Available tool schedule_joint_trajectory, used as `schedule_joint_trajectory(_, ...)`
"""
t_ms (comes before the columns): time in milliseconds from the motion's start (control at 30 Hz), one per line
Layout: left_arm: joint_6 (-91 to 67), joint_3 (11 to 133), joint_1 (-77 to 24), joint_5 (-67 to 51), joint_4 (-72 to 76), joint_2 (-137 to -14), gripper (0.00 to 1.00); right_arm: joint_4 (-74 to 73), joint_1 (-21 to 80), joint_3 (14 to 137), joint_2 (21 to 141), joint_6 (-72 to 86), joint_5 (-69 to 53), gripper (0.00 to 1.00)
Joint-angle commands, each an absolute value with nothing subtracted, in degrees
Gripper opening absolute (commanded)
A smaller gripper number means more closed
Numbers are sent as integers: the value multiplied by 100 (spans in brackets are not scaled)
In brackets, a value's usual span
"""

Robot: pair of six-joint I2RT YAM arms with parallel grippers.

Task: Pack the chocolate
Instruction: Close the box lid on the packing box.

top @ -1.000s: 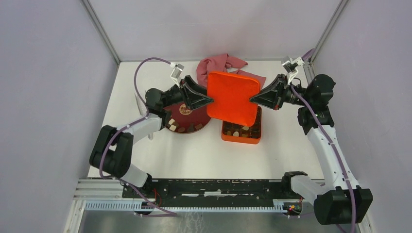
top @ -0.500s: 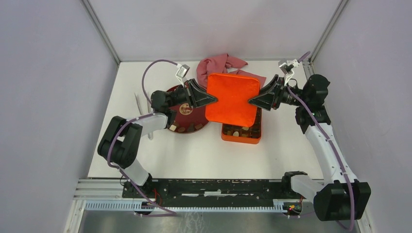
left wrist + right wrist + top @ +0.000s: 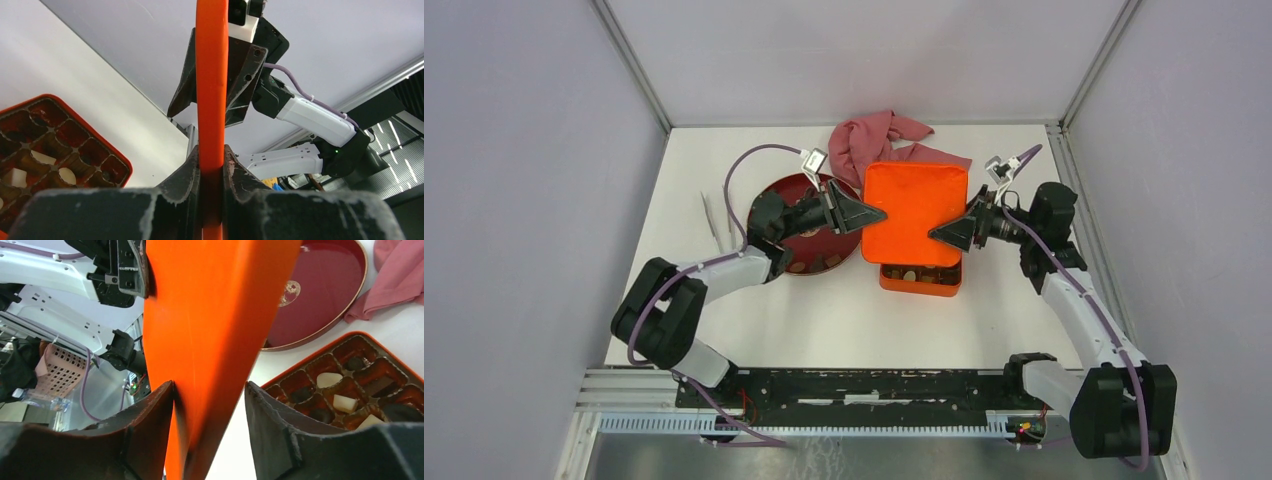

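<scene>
Lid (image 3: 916, 205): orange, held tilted in the air over the tin (image 3: 921, 282), not seated on it.
Left gripper (image 3: 211, 165): pressed together on the lid's left edge. It looks like the only firm hold.
Right gripper (image 3: 210, 390): jaws spread around the lid's right edge. One finger lies against the lid and the other stands clear.
Chocolate (image 3: 343, 403): small pieces sit in the tin's compartments, toward the middle of the table (image 3: 824, 320) and nearer its right edge. A few more lie on the near rim of the plate (image 3: 796, 190), just left of the tin.
Risk, swing: gripped at one edge only, the lid could pivot and drop its right side.
Risk, misfit: a crooked lid may catch the tin's rim, shove the tin or knock pieces out of their compartments.
Risk, packing: closing the tin now would leave the pieces on the plate unpacked.
</scene>
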State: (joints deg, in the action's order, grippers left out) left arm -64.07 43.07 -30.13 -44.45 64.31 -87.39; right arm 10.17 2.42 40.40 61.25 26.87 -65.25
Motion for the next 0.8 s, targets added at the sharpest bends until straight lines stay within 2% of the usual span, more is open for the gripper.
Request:
schedule_joint_trajectory(0, -6075, 4434, -3144, -4123, 6271, -8661, 2, 1916, 256, 3964, 5942, 3171, -6441, 55)
schedule_joint_trajectory(67, -6133, 4440, -3152, -4132, 6328, -8751, 2, 2138, 257, 3972, 5943, 3348, -6554, 50)
schedule_joint_trajectory(200, -6165, 4489, -3148, -4110, 6320, -8822, 2, 2377, 258, 3937, 5924, 3590, -6674, 27)
schedule_joint_trajectory(267, -6086, 4534, -3143, -4056, 6154, -8795, 14, 2719, 217, 3831, 5915, 3918, -6734, 10)
schedule_joint_trajectory(333, -5792, 4544, -3105, -3894, 5675, -8639, 27, 2877, 128, 3786, 5927, 4111, -6800, 1)
schedule_joint_trajectory(433, -5050, 4513, -2967, -3370, 4288, -8195, 54, 2857, -197, 3709, 5903, 4226, -6829, 0)
schedule_joint_trajectory(533, -4142, 4480, -2890, -2582, 2852, -7616, 69, 2696, -463, 3525, 5911, 4168, -6871, 0)
schedule_joint_trajectory(667, -3570, 4418, -2855, -1807, 1652, -7046, 82, 2466, -597, 3278, 5938, 4019, -6916, 0)
schedule_joint_trajectory(767, -3520, 4278, -2827, -1723, 1328, -6804, 86, 2357, -597, 3163, 6040, 4000, -6951, 0)
